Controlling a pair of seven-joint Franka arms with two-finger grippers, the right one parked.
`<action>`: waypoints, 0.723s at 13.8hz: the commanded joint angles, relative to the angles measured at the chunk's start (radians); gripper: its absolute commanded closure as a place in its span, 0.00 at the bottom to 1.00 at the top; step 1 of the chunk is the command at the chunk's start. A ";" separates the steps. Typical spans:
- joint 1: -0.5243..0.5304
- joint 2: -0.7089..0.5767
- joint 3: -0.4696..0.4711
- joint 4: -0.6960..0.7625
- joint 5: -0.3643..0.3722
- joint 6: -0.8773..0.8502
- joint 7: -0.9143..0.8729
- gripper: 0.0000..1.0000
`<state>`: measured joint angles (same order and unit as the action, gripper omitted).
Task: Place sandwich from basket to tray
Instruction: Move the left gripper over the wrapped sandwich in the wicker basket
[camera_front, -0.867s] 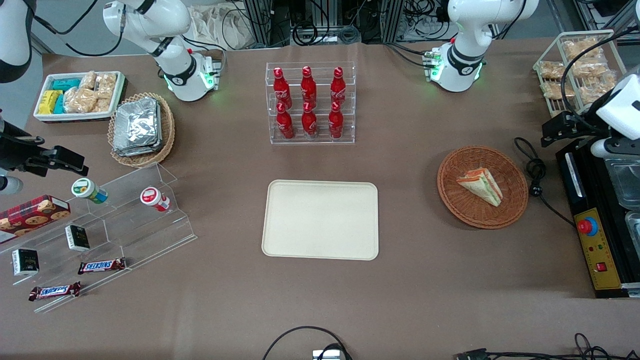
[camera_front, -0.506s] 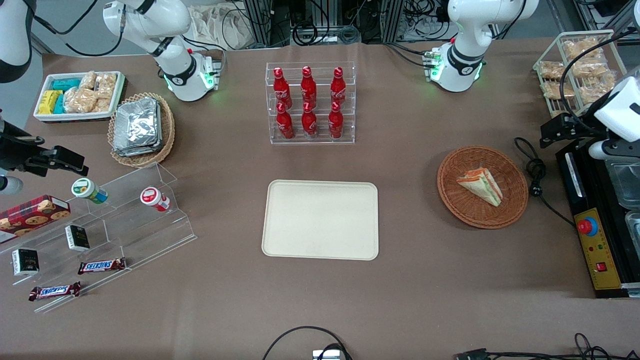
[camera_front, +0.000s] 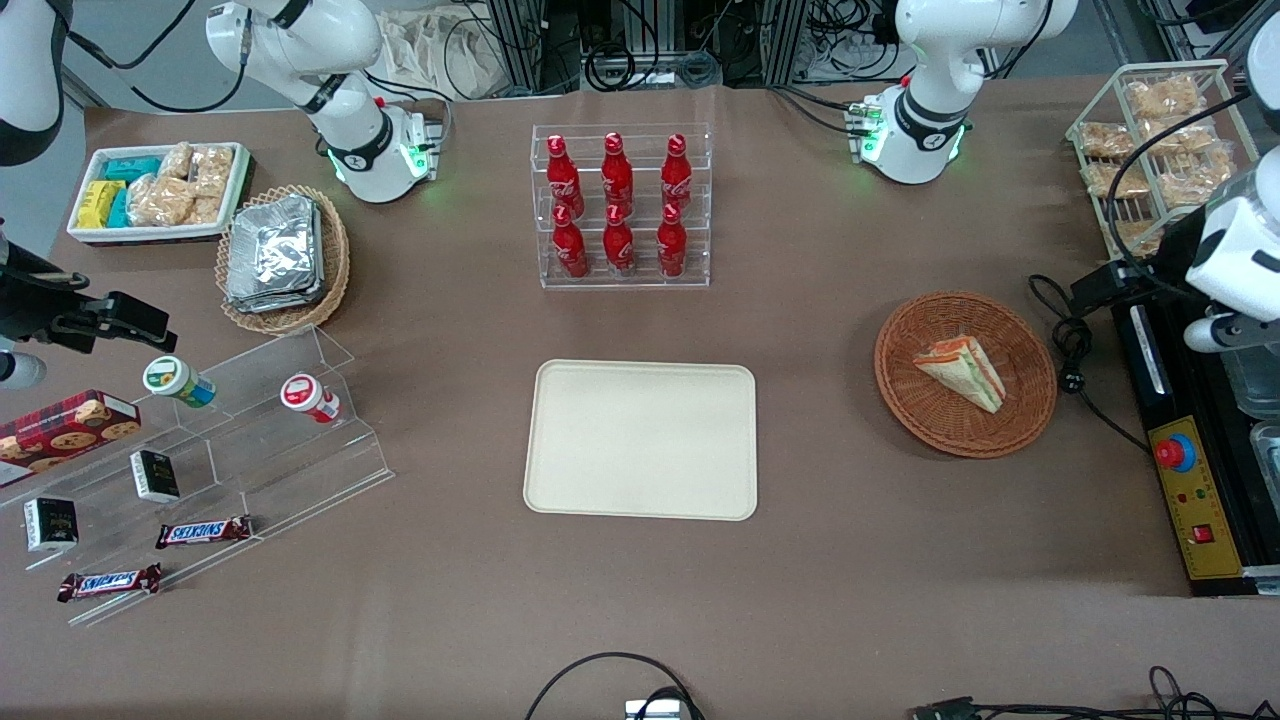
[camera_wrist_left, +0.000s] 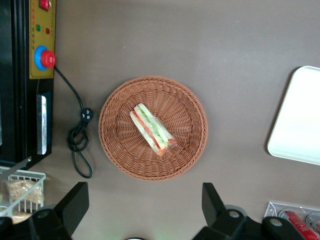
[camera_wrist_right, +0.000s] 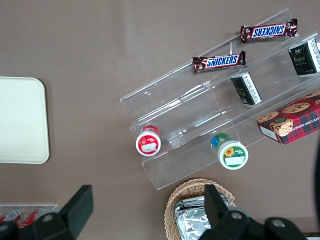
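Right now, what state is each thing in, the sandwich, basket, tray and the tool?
sandwich: lying in the basket, ungrasped
basket: upright on the table, holding only the sandwich
tray: flat on the table, nothing on it
tool: open, hanging above the basket, holding nothing
cola bottles: standing upright in their clear rack

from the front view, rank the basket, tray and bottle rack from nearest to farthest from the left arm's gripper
The gripper hangs open at the working arm's end of the table.
1. basket, beside the gripper, holding the sandwich.
2. tray, mid-table.
3. bottle rack, mid-table, farther from the camera than the tray.
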<state>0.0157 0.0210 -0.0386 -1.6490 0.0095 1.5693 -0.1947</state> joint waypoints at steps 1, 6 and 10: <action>-0.003 -0.056 0.006 -0.159 0.012 0.111 -0.101 0.00; -0.005 -0.148 0.005 -0.446 0.020 0.346 -0.348 0.00; -0.005 -0.159 0.005 -0.580 0.021 0.471 -0.439 0.00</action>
<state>0.0166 -0.0921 -0.0362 -2.1505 0.0111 1.9885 -0.5767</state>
